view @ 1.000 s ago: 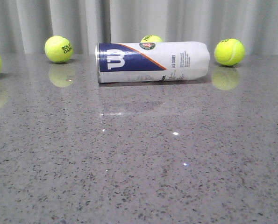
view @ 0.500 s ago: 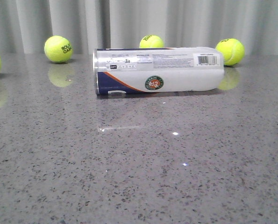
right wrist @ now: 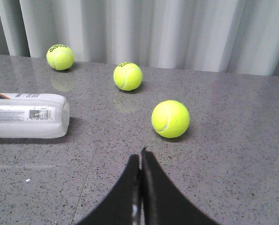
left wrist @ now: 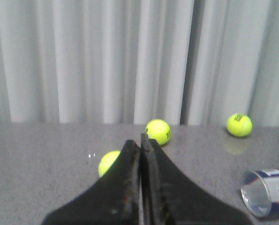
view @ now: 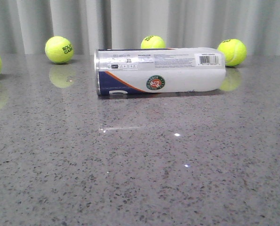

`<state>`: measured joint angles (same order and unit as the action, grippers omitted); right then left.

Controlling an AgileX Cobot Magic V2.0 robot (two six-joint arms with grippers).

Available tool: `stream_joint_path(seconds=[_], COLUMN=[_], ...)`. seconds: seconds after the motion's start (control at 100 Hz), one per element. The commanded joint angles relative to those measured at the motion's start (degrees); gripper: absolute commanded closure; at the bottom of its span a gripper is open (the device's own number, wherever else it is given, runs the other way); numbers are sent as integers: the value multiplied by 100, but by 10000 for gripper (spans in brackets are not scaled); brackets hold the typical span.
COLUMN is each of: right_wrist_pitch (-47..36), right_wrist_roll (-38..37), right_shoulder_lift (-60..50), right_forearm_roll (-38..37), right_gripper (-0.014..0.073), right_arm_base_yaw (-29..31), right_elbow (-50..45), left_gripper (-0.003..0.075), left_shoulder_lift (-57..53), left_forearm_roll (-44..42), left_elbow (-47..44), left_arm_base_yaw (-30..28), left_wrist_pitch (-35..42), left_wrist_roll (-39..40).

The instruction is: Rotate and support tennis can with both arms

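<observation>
Since the tennis can [view: 159, 70] lies on its side across the upper middle of the front view, silver rim to the left and barcode near its right end, with neither of my arms in that frame, I judge the step in hand to be bringing both grippers in to its two ends. Tennis balls [view: 59, 49] sit along the back edge of the grey table [view: 140, 165], one just behind the can's right end, so I should approach from the near side. In the left wrist view my left gripper [left wrist: 140, 140] has its fingers pressed together, holding nothing; the can's open rim [left wrist: 255, 199] shows at the lower right corner, well apart from the tips, so I must part the fingers before reaching it. In the right wrist view my right gripper [right wrist: 140, 157] is likewise closed and empty, the can's capped end at middle left, and a ball [right wrist: 170, 118] near the tips that I should steer around.
</observation>
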<state>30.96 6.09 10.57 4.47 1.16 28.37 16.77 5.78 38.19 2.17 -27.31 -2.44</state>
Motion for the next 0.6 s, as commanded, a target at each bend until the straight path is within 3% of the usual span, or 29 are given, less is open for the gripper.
stream_joint_path(seconds=[0.0,0.28,0.59], right_wrist_pitch=[-488,-488,-488], right_wrist_roll=[-19,-19,-19], right_shoulder_lift=[53,53,53], right_forearm_roll=[23,23,23], right_gripper=[662,662,662], right_arm_base_yaw=[40,40,40], right_elbow=[136,136,136], left_gripper=[741,741,728], left_shoulder_lift=[688,2452,3576], left_forearm_roll=[64,64,123], left_elbow=[794,2284,2509], left_arm_base_yaw=[-4,-4,-4], left_wrist_pitch=[-426,-1896,-2602], left_wrist_roll=[46,-20,-45])
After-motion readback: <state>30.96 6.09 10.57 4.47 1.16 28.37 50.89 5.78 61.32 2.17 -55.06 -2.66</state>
